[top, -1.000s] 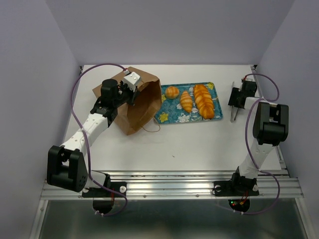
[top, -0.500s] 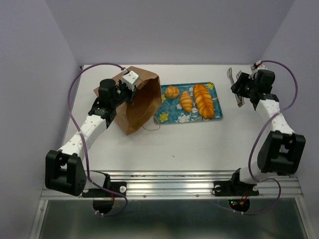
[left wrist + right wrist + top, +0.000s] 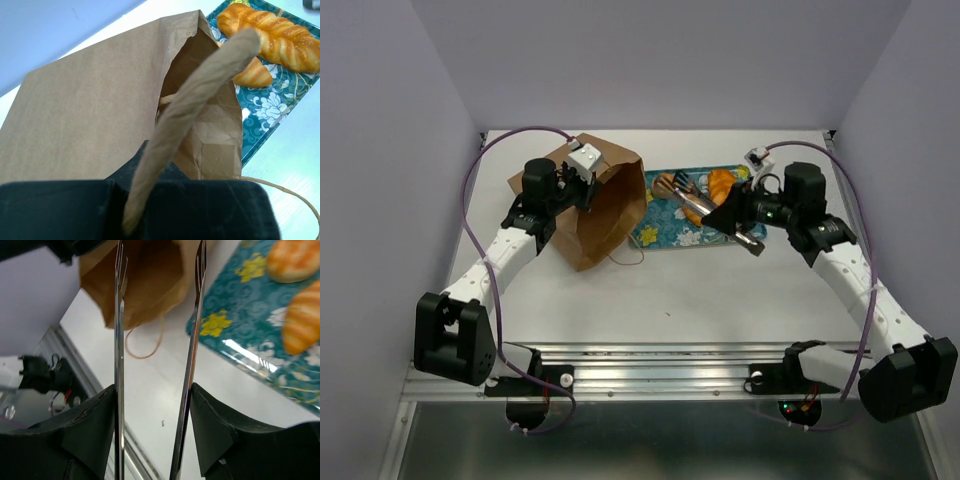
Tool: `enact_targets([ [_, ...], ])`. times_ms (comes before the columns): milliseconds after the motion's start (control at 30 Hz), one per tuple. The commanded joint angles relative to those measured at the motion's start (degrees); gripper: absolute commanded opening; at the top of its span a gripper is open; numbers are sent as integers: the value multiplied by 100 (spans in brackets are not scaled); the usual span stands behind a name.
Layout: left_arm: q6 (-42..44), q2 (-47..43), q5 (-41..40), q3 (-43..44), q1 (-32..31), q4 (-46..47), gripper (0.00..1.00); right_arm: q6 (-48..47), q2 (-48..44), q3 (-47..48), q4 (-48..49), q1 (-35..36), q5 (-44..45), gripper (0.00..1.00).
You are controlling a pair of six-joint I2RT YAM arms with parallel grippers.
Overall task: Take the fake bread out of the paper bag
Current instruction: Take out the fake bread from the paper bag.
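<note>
The brown paper bag [image 3: 610, 205] lies on its side, its mouth facing the teal tray [image 3: 655, 236]. My left gripper [image 3: 575, 188] is shut on the bag's upper cord handle and holds the mouth open. On the tray lie the round bun [image 3: 665, 185], the croissant [image 3: 693, 208] and the longer loaf [image 3: 720, 183], which is partly hidden by my right arm. My right gripper [image 3: 735, 212] holds metal tongs [image 3: 685, 188]. The tongs' arms [image 3: 119, 365] are spread and point over the tray at the bag [image 3: 150, 280].
A cord handle [image 3: 145, 345] loops on the white table in front of the bag. The tray [image 3: 235, 305] sits just right of the bag's mouth. Grey walls stand on three sides, and a metal rail [image 3: 670, 365] runs along the near edge.
My right arm swung from the far right edge in over the tray, and the tongs now point left at the bag. My left gripper and the bag stayed almost still.
</note>
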Motion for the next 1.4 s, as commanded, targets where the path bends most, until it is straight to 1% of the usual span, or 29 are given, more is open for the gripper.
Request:
enact_targets([
  [0, -131, -38, 170, 234, 8, 449, 0, -217, -88, 269, -295, 963, 290, 63],
  [67, -166, -29, 205, 234, -1, 467, 0, -296, 209, 470, -295, 1453, 544, 63],
  [100, -166, -29, 223, 243, -1, 467, 0, -331, 359, 585, -313, 1456, 651, 63],
  [133, -201, -37, 223, 252, -1, 467, 0, -488, 500, 707, -409, 1787, 756, 63],
  [167, -201, -38, 223, 252, 8, 467, 0, -568, 658, 848, -462, 1938, 879, 63],
  [233, -210, -64, 258, 243, -1, 476, 0, -708, 1133, 1242, -541, 2324, 1336, 63],
  [267, -227, -73, 267, 235, -1, 476, 0, -674, 1448, 1367, -576, 2405, 1807, 63],
  [367, -254, -117, 293, 217, -9, 485, 0, -604, 1924, 1911, -725, 2581, 2495, 63],
  [400, -263, -125, 285, 217, -9, 476, 0, -612, 2186, 2043, -743, 2677, 2558, 62],
  [467, -272, -125, 276, 226, -9, 467, 0, -674, 2373, 2334, -656, 2879, 2559, 63],
  [567, -315, -125, 267, 235, -9, 458, 0, -674, 2759, 2676, -638, 3143, 2917, 63],
  [667, -385, -126, 241, 226, -9, 485, 0, -569, 3171, 2923, -560, 3223, 3138, 63],
  [767, -535, -99, 100, 226, -1, 467, 0, -376, 3593, 3204, -332, 3355, 3699, 63],
  [800, -570, -73, 83, 226, -9, 476, 0, -323, 3691, 3335, -278, 3433, 4023, 63],
  [900, -816, -46, -14, 217, -1, 616, 0, -24, 3981, 3398, 125, 3495, 4237, 63],
  [1067, -1097, -11, -128, 252, -1, 713, 0, 705, 4280, 3232, 994, 3495, 4159, 63],
  [1100, -1124, -2, -120, 261, -9, 722, 0, 810, 4333, 3205, 1118, 3495, 3863, 63],
  [1167, -1203, 6, -137, 278, -9, 765, 0, 969, 4500, 3214, 1495, 3495, 3580, 63],
  [1233, -1291, 33, -155, 296, -9, 801, 0, 1127, 4754, 3310, 1559, 3495, 3385, 63],
  [1267, -1317, 59, -146, 305, -9, 801, 0, 1197, 4834, 3476, 1742, 3495, 3403, 63],
  [1367, -1361, 77, -93, 322, -9, 810, 0, 1391, 5124, 3653, 1814, 3495, 3517, 63],
])
